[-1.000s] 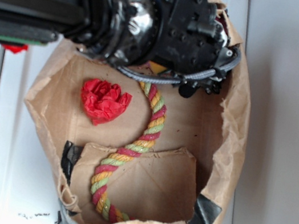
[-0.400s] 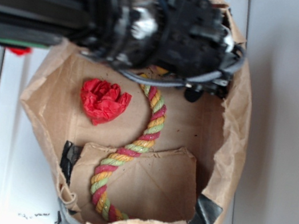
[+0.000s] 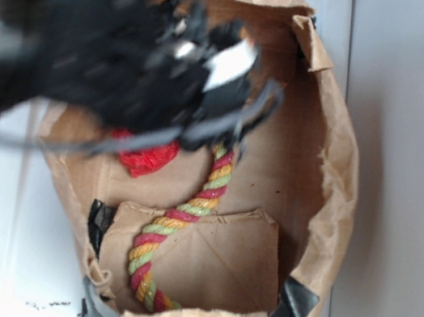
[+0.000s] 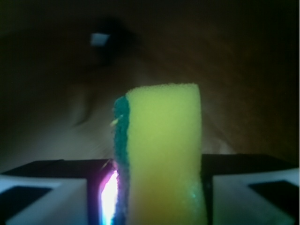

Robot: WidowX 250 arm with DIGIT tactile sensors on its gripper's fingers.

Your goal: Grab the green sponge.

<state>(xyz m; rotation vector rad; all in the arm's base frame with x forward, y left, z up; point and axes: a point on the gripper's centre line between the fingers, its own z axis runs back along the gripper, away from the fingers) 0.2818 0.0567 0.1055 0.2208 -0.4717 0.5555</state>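
Upper left of exterior frame: arm, blurred, had swung left and up from bag's upper edge, gripper [image 3: 209, 84] now over red plastic wad [image 3: 146, 159]; likely lift-out, sponge secured. Wrist view: green sponge [image 4: 161, 154] stood upright at centre, pinched between jaws, green layer facing left. Rope [image 3: 185, 219] lay untouched in paper bag [image 3: 327, 203].

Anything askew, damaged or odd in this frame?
The crumpled brown paper bag has torn, ragged rims patched with black tape. The black gripper is shut on the yellow foam sponge with a green scouring layer, which stands upright. The exterior view is motion-blurred.
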